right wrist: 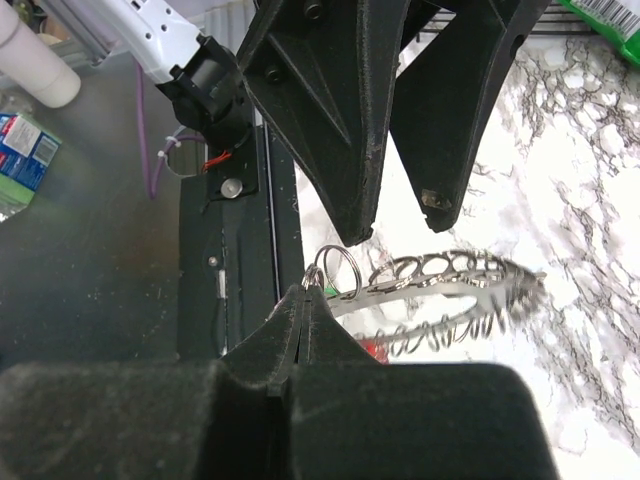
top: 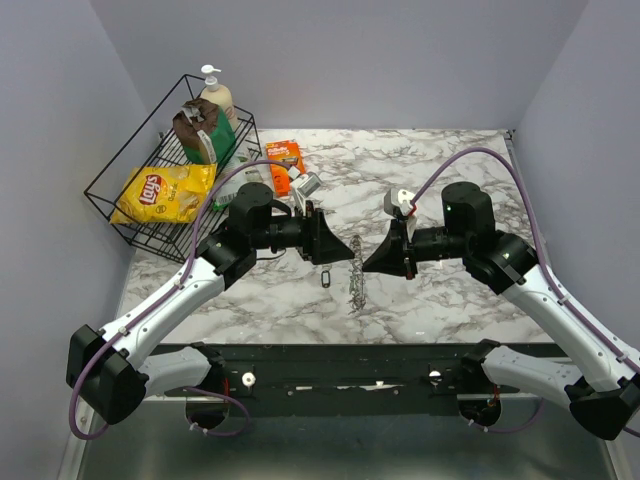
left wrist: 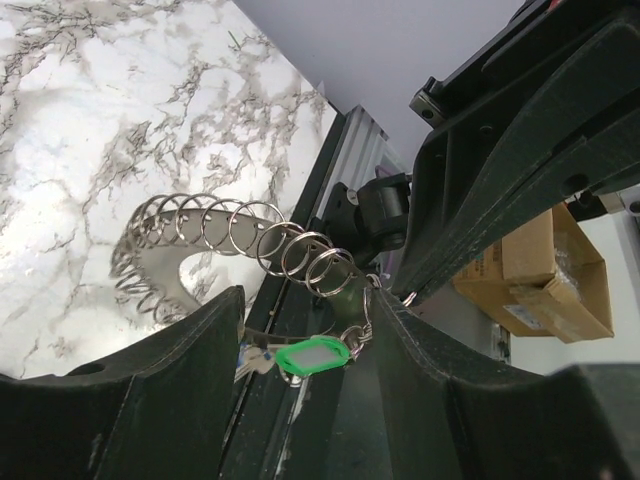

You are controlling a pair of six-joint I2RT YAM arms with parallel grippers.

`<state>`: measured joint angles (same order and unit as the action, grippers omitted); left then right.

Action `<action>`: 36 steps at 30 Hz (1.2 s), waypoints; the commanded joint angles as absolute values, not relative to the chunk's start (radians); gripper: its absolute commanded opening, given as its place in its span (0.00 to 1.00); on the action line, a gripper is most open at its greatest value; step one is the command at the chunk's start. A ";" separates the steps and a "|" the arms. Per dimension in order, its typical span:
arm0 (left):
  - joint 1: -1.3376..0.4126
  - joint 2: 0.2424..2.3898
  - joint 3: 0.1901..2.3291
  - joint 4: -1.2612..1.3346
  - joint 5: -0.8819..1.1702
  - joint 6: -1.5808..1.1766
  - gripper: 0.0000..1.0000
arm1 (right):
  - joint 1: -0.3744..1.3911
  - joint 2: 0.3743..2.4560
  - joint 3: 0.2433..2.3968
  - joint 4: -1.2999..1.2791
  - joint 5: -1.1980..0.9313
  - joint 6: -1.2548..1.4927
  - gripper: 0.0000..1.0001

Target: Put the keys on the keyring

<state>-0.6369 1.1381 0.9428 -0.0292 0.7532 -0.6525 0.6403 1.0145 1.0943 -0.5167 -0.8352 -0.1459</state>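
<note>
The keyring (left wrist: 215,240) is a grey wire coil, one end lifted off the marble and the rest hanging down. My right gripper (right wrist: 308,295) is shut on a small ring at the coil's raised end, and it also shows in the top view (top: 368,264). My left gripper (left wrist: 305,315) is open, and a green-tagged key (left wrist: 315,355) hangs from that end between its fingers, with a silver key (left wrist: 250,362) beside it. The left gripper (top: 340,250) faces the right one, tips almost meeting. A red tag (right wrist: 375,350) peeks from under the coil. A dark-looped key (top: 326,278) is just below the left gripper.
A black wire basket (top: 120,205) at the back left holds a yellow chips bag (top: 160,192), a green pouch and a soap bottle (top: 215,95). An orange razor pack (top: 285,155) lies behind the left gripper. The table's front rail runs below the coil.
</note>
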 commanded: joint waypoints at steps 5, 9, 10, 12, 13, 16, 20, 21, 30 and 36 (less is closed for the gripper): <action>-0.640 1.132 0.983 -0.012 0.802 -0.655 0.61 | 0.646 1.026 1.086 -0.480 -0.815 -0.130 0.01; -0.646 1.127 0.988 -0.014 0.807 -0.655 0.61 | 0.646 1.032 1.086 -0.479 -0.811 -0.129 0.01; -0.649 1.126 0.988 -0.014 0.811 -0.657 0.60 | 0.646 1.032 1.086 -0.480 -0.810 -0.129 0.01; -0.652 1.131 0.989 -0.017 0.816 -0.654 0.59 | 0.646 1.031 1.086 -0.480 -0.805 -0.126 0.01; -0.660 1.132 0.992 -0.038 0.813 -0.647 0.58 | 0.646 1.031 1.086 -0.480 -0.799 -0.126 0.01; -0.669 1.141 1.029 -0.153 0.782 -0.569 0.56 | 0.646 1.031 1.088 -0.479 -0.790 -0.124 0.01; -0.683 1.157 1.060 -0.213 0.759 -0.531 0.55 | 0.646 1.032 1.089 -0.480 -0.793 -0.123 0.01; -0.684 1.158 1.060 -0.216 0.756 -0.532 0.54 | 0.646 1.034 1.091 -0.480 -0.795 -0.123 0.01; -0.692 1.178 1.057 -0.224 0.733 -0.529 0.47 | 0.646 1.026 1.091 -0.479 -0.796 -0.123 0.01; -0.693 1.189 1.057 -0.222 0.739 -0.531 0.44 | 0.647 1.023 1.092 -0.479 -0.798 -0.123 0.01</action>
<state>-0.6876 1.1812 1.0416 -0.2146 0.7486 -0.5411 0.6403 1.0344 1.0908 -0.5179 -0.7998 -0.1314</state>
